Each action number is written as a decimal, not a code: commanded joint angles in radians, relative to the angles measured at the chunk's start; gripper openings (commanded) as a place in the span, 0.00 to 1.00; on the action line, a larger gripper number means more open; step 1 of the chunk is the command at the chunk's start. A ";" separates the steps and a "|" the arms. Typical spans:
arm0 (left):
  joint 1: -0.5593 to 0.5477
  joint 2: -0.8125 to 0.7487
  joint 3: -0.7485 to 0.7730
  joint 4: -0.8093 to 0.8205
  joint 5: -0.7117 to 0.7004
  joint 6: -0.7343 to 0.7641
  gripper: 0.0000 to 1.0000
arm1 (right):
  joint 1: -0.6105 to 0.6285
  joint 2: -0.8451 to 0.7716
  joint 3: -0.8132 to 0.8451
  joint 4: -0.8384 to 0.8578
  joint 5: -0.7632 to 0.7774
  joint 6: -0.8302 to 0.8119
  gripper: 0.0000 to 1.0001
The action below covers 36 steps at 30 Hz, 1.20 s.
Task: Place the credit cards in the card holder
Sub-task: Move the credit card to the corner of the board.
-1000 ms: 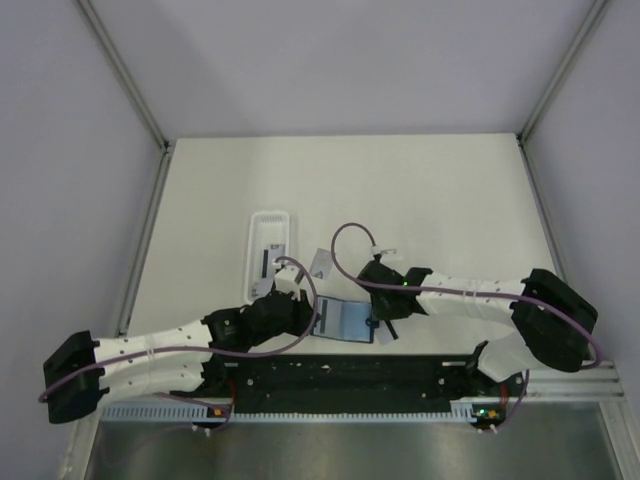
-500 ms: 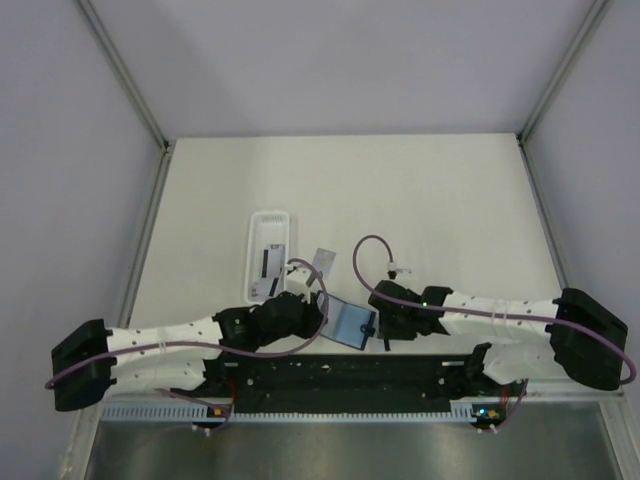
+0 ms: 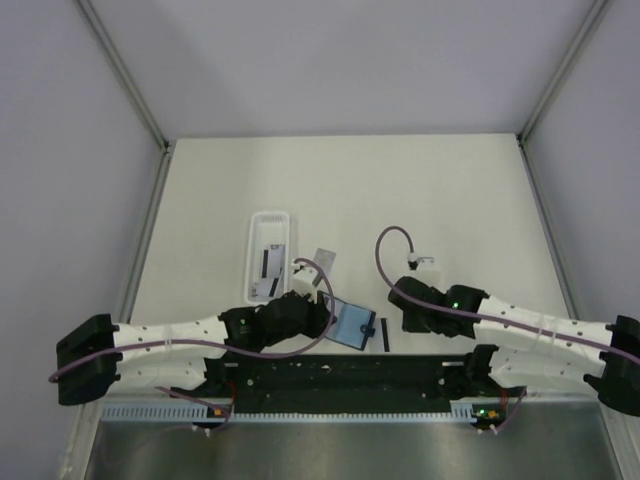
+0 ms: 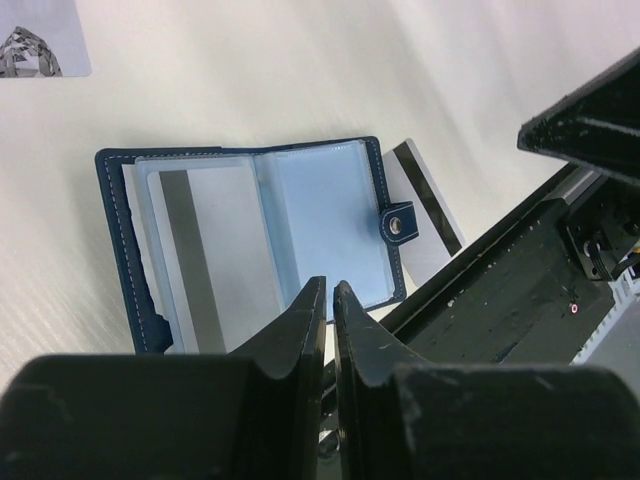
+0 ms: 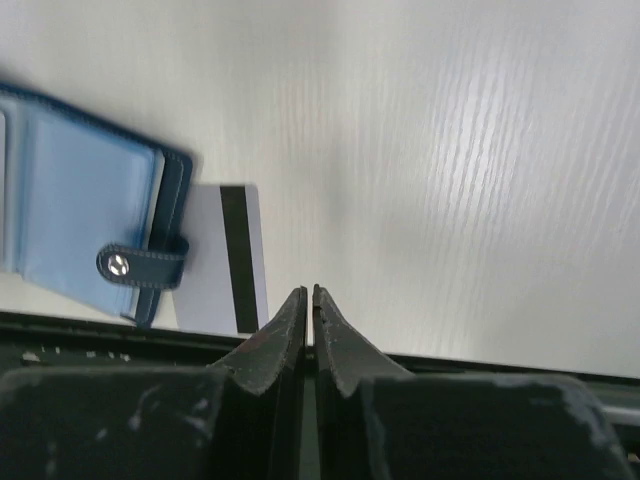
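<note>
The card holder (image 3: pixel 350 322) lies open near the table's front edge, navy outside and light blue inside. One credit card (image 4: pixel 215 265) with a grey stripe sits in its left pocket. A second card (image 5: pixel 215 270), white with a black stripe, pokes out from under the holder's snap-tab side (image 4: pixel 432 200). A third, patterned card (image 3: pixel 323 260) lies loose farther back. My left gripper (image 4: pixel 328 285) hovers at the holder's near edge, shut, and nothing shows between its fingers. My right gripper (image 5: pixel 310 291) is shut and empty, to the right of the striped card.
A long white tray (image 3: pixel 270 218) holding more cards stands at the back left of the holder. The black mounting rail (image 3: pixel 340 375) runs along the near edge just below the holder.
My right arm has drawn back to the right, away from the holder, and its jaws have shut. The left gripper has crept slightly right along the holder's edge.
</note>
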 commanded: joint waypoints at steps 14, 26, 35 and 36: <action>-0.003 -0.041 0.000 0.041 -0.010 -0.021 0.10 | -0.193 0.191 -0.061 0.493 -0.228 -0.329 0.00; -0.003 -0.058 -0.012 0.021 -0.020 -0.022 0.10 | -0.191 0.317 -0.086 0.573 -0.283 -0.335 0.00; -0.003 -0.056 -0.023 0.029 -0.019 -0.025 0.10 | -0.176 0.249 -0.167 0.568 -0.360 -0.313 0.00; -0.003 -0.056 -0.023 0.032 -0.019 -0.025 0.10 | -0.173 0.239 -0.173 0.565 -0.363 -0.312 0.00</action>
